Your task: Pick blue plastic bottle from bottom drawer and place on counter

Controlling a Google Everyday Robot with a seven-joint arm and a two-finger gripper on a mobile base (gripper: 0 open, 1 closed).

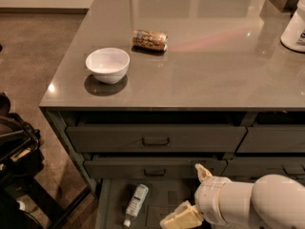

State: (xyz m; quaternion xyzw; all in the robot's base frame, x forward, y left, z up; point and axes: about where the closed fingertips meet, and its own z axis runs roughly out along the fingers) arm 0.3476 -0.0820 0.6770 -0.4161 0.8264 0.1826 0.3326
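The blue plastic bottle (136, 203) lies on its side in the open bottom drawer (108, 208), white cap toward the front, near the drawer's left end. My gripper (190, 194) hangs over the drawer to the right of the bottle, a short way from it; one cream finger (181, 217) points down-left and the other (203, 171) points up, so it is open and empty. The counter (205, 66) is the glossy grey-brown top above the drawers.
A white bowl (107, 65) stands on the counter's front left. A brown patterned can (149, 39) lies behind it. A big white jug (295, 25) stands at the far right. Two handled drawers (155, 140) sit shut above. Dark equipment (14, 147) is on the floor at left.
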